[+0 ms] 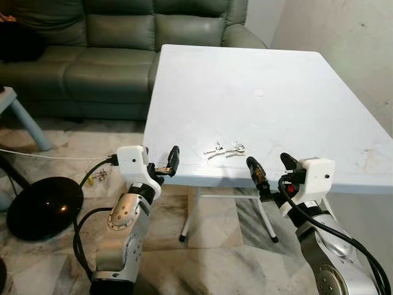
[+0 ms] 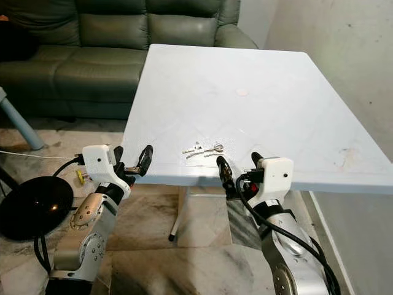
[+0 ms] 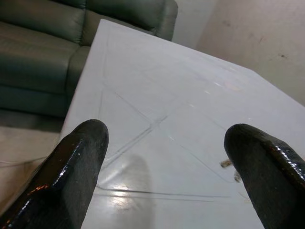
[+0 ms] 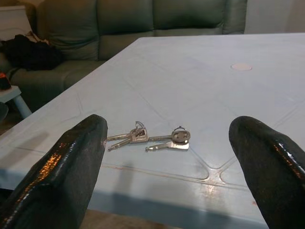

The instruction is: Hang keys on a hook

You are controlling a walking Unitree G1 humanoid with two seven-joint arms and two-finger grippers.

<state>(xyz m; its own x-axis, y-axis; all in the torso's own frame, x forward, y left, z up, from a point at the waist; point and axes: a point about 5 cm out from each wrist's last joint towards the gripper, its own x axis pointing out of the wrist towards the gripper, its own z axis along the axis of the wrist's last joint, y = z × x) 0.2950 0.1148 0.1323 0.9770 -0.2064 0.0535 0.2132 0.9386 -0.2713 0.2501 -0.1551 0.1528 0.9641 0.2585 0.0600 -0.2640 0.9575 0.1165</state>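
A small bunch of silver keys [image 1: 224,149] lies flat on the white table [image 1: 258,86], close to its near edge. My right gripper [image 1: 270,163] hovers open just off that edge, a little to the right of the keys, its two black fingers pointing at the table. From the right wrist the keys [image 4: 152,137] lie between and beyond the spread fingers [image 4: 71,162]. My left gripper [image 1: 159,158] is open at the table's near left corner, left of the keys. In the left wrist view a sliver of the keys [image 3: 231,167] peeks beside one finger.
A grey-green sofa [image 1: 110,43] stands behind the table on the left. On the marble floor to the left are a black round base [image 1: 40,206], a white cable and a light blue leg [image 1: 27,123]. A bare wall [image 1: 350,43] runs along the right.
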